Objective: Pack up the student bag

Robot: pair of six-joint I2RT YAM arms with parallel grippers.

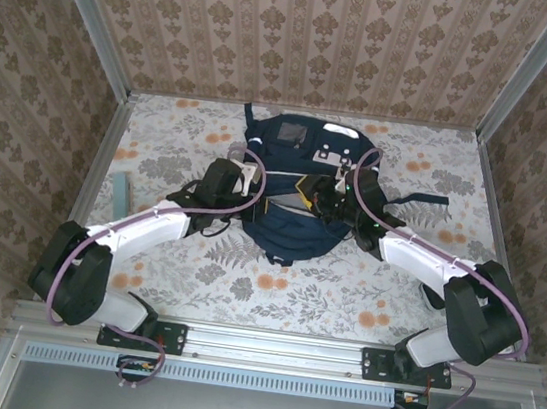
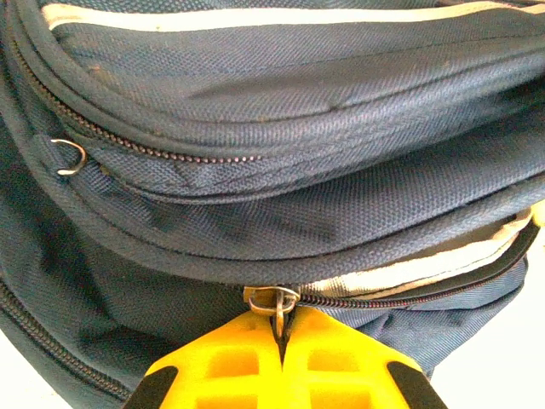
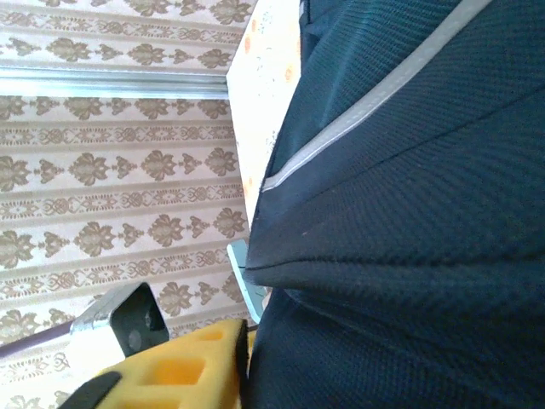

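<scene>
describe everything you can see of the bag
Large navy bag of woven fabric, with white stripes, pale patches on top, dark straps and several zips. It lies on the table. The left pincer is shut on a metal zip pull on its left side; the right pincer is at its open pocket, near the middle.

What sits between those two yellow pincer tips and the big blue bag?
In the left wrist view, a small metal zipper pull: the left pincer is shut on it, and it belongs to the student bag.
</scene>
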